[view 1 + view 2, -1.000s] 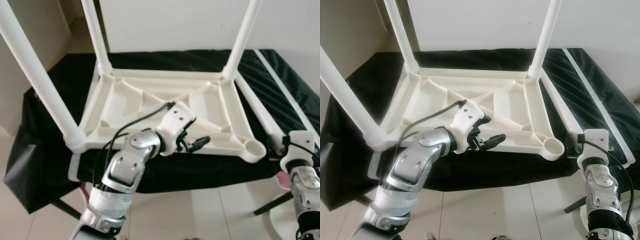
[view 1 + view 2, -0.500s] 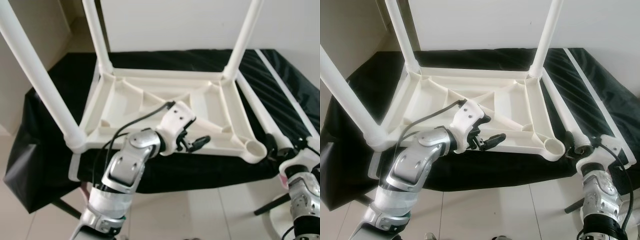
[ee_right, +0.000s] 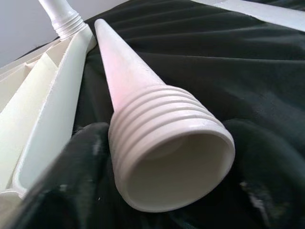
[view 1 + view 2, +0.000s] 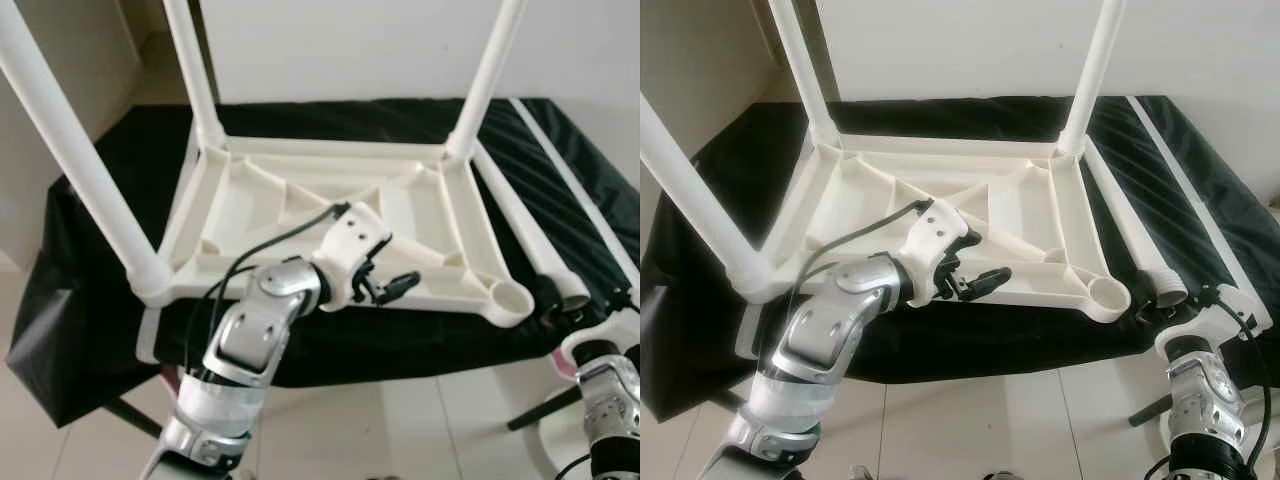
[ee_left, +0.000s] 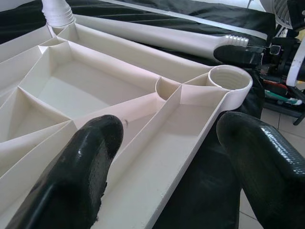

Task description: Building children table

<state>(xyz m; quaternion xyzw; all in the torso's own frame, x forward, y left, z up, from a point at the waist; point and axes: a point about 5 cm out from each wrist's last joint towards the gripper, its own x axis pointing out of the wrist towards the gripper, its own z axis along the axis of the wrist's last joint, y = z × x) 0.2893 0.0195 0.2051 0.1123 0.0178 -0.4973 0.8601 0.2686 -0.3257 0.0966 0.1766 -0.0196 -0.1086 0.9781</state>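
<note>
your right gripper clasps the loose leg's threaded end, just right of the empty socket; leg's axis runs away from you.

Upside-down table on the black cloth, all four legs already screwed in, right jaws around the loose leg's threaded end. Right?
Not quite: three legs are in. The near right corner socket is open, as the right eye view shows. The fourth leg lies loose on the black cloth beside the table, and the right gripper has its jaws around the threaded end.
</note>
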